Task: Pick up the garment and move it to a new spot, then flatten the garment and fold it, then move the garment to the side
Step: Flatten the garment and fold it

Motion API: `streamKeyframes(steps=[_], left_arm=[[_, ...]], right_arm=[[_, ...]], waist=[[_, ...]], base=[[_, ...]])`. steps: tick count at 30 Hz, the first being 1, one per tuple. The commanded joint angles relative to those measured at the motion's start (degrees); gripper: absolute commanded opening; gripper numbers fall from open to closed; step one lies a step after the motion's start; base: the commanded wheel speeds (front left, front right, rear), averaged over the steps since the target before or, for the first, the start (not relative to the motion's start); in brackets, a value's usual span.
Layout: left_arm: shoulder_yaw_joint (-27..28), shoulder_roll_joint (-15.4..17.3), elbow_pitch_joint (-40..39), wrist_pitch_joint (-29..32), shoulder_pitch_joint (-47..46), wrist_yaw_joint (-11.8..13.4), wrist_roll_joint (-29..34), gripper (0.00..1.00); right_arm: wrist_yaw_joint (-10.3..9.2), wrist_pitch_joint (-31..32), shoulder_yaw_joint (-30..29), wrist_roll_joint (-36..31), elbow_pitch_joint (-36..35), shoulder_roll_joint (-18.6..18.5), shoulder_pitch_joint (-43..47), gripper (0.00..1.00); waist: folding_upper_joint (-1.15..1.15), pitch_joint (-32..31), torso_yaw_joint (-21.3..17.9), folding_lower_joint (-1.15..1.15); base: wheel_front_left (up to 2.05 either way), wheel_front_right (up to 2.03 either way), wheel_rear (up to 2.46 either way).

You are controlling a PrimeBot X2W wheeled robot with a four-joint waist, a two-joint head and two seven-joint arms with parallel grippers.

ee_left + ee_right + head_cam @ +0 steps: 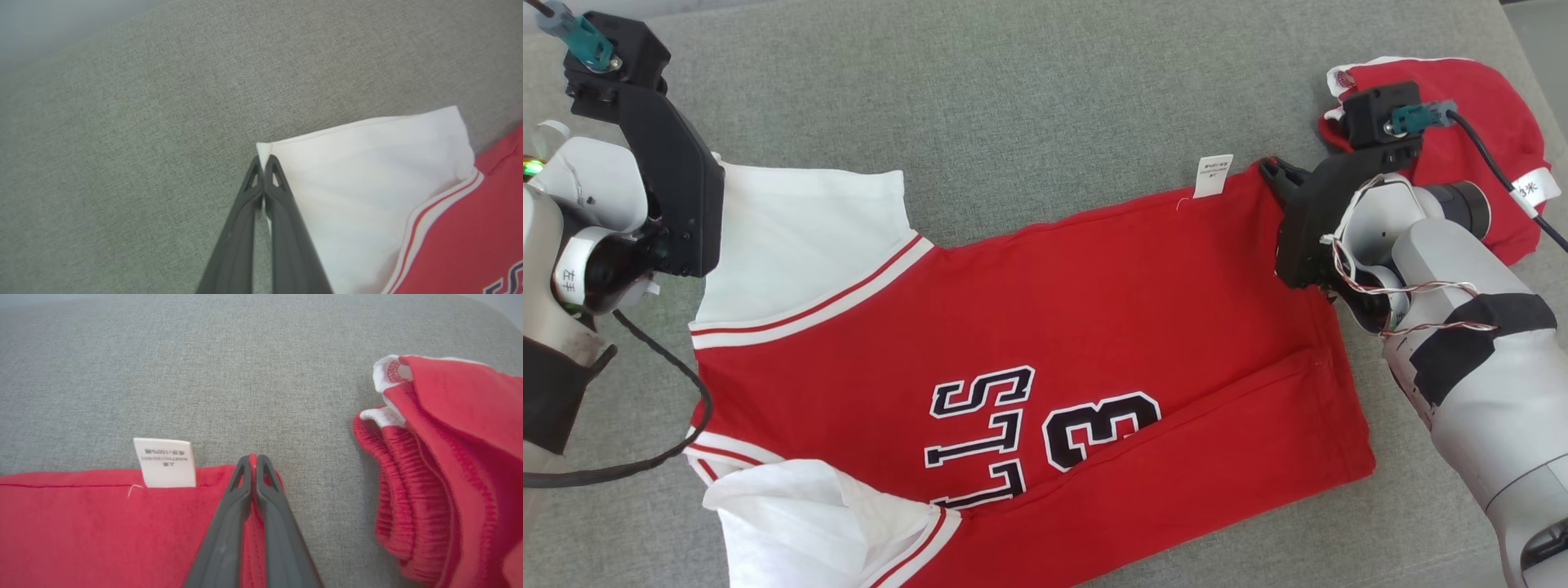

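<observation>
Bare surface [261, 355]; cloth [449, 437] near right gripper [253, 459]

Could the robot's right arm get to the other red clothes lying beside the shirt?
Probably yes. The bunched red garment lies close beside the right gripper, with bare grey cushion between them. But that gripper is shut on the corner of the jersey, so it would have to let go first.
</observation>
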Motion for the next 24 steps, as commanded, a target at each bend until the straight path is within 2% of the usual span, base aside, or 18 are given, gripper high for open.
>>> streamKeyframes(steps=[1, 7, 15, 18, 22, 24], left_arm=[[-0.1, 0.3, -0.1, -0.5, -0.5, -0.4, 0.1, 0.0], [-0.3, 1.0, -1.3, -4.6, -1.6, -0.3, 0.9, 0.0], [0.1, 1.7, -0.2, -15.2, -4.4, -0.3, 2.0, 0.0], [0.0, 0.9, 0.4, -17.4, -4.4, -0.3, 0.6, 0.0], [-1.8, 1.8, -2.3, -19.5, -2.5, -0.3, -1.7, 0.0], [-1.4, 2.5, -4.8, -20.7, -0.6, -0.3, -4.8, 0.0]], right_arm=[[-0.13, 0.1, 0.2, -0.2, 0.3, 0.3, -0.6, 0.0], [-0.13, -2.9, 0.6, 0.7, -0.9, 0.0, -1.3, 0.0], [-0.13, -12.5, 0.5, 2.2, -1.7, -2.2, -1.1, 0.0], [-0.13, -14.1, 0.4, 3.4, -1.7, -3.3, -0.8, 0.0], [-0.13, -15.4, 1.1, 7.0, -4.0, -5.0, 1.6, 0.0], [-0.13, -15.9, 2.1, 9.1, -6.5, -6.6, 3.2, 0.0]], waist=[[0.0, -0.1, 0.0, 0.0], [0.0, -0.6, 0.4, 0.0], [0.0, -1.4, 1.8, 0.0], [0.0, -1.8, 2.4, 0.0], [0.0, -2.6, 3.4, 0.0], [0.0, -3.1, 3.7, 0.0]], base=[[0.0, 0.0, 0.0], [0.0, 0.0, 0.0], [0.0, 0.0, 0.0], [0.0, 0.0, 0.0], [0.0, 0.0, 0.0], [0.0, 0.0, 0.0]])
